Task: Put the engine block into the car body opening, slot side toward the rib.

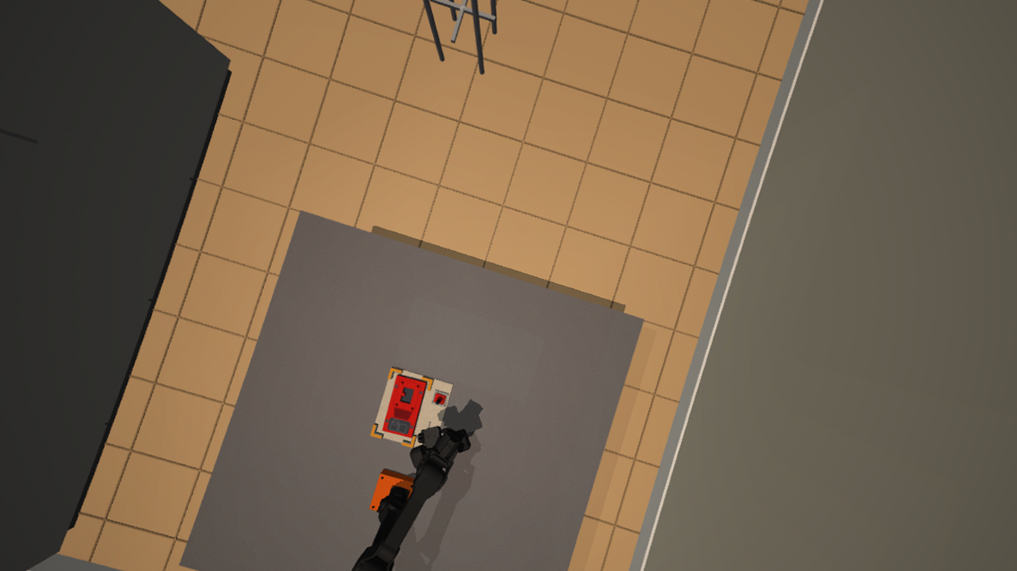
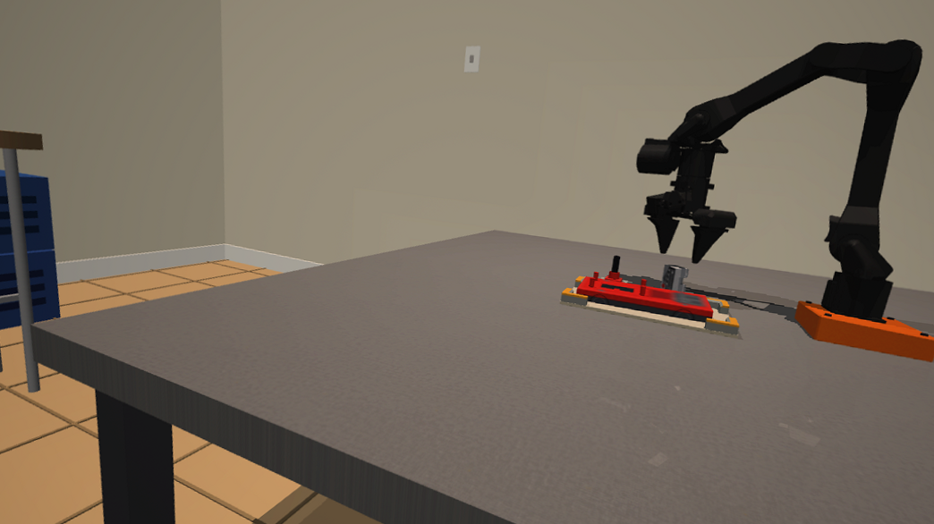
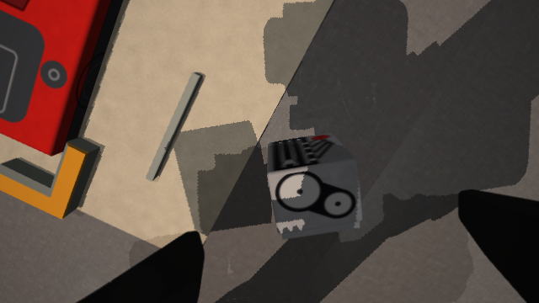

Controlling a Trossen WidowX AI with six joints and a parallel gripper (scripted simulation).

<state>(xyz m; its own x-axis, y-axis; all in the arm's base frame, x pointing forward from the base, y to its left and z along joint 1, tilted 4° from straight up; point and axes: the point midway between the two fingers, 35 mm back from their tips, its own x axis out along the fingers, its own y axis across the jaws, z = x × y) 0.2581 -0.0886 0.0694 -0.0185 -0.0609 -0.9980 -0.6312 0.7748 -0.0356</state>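
The grey engine block point(image 2: 673, 277) point(image 3: 313, 189) stands on the table just outside the tan board's edge; the arm hides it in the top view. In the wrist view two pulleys and a belt mark the face toward the camera, and dark ribs and a red spot lie beyond. Its slot cannot be made out. The red car body point(image 1: 401, 411) point(image 2: 644, 296) point(image 3: 69, 29) lies on the board, with a dark opening point(image 1: 407, 395) in its top. My gripper point(image 2: 679, 256) point(image 3: 328, 224) is open and empty, above the block, its fingers apart and not touching it.
The tan board point(image 1: 384, 409) point(image 3: 227, 46) has orange-topped corner brackets point(image 2: 721, 323) point(image 3: 76, 177) around the car body. A thin grey bar point(image 3: 176, 126) lies on it beside the car. A small red piece with an upright black post point(image 2: 614, 265) stands behind the car. My orange base point(image 2: 865, 334) is to the right.
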